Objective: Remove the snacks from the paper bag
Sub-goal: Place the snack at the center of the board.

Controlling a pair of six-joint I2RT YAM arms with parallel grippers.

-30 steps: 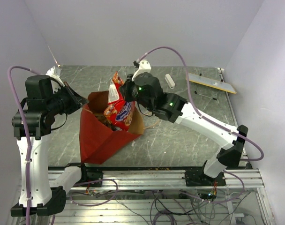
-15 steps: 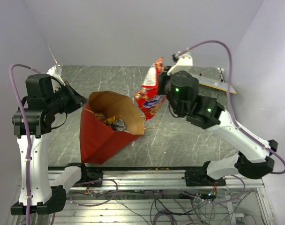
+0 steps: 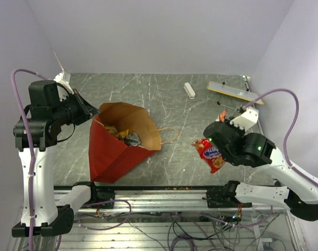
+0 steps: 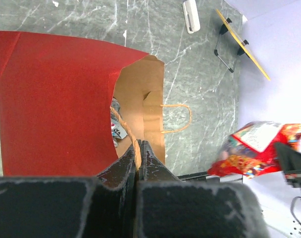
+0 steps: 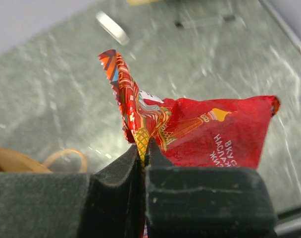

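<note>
The red paper bag [image 3: 111, 151] lies tilted on the table, its brown inside [image 3: 140, 123] open to the camera. Several small wrapped snacks [image 3: 125, 137] lie inside and also show in the left wrist view [image 4: 116, 128]. My left gripper [image 3: 94, 112] is shut on the bag's near twisted handle [image 4: 122, 121] at the rim, its tips [image 4: 138, 147] pinching the cord. My right gripper [image 5: 143, 148] is shut on the top seam of the shiny red chip bag [image 5: 215, 131]. It holds that chip bag [image 3: 211, 155] well above the table at the front right, well apart from the paper bag.
The bag's other handle loop [image 3: 170, 137] sticks out from the rim to its right, above the table. A white oblong block [image 3: 189, 90] and a grey strip with a yellow edge [image 3: 235, 91] lie at the back right. A metal rail [image 3: 169, 196] runs along the near edge.
My right arm has carried the chip bag out of the paper bag, up and right, then down to the front right of the table. The left gripper has kept holding the handle.
</note>
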